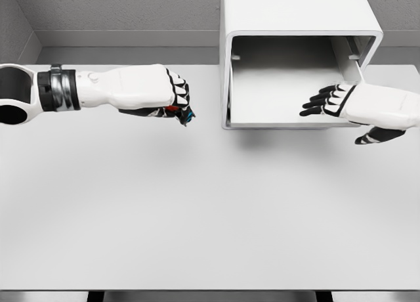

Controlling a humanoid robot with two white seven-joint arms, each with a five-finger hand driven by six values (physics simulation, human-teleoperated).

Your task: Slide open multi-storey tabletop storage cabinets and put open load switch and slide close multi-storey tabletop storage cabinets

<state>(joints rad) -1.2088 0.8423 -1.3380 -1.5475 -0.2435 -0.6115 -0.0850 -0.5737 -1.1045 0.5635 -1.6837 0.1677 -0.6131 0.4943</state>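
Note:
A white storage cabinet stands at the back of the table, right of the middle. Its drawer is slid out toward me and looks empty inside. My left hand hovers over the table to the left of the drawer, fingers curled around a small dark load switch with red and teal parts; most of it is hidden by the fingers. My right hand is at the drawer's right front corner, fingers spread over the drawer's rim, thumb below, holding nothing.
The white table spreads wide in front of the cabinet. A grey wall runs behind it. The table's front edge lies near the bottom of the view.

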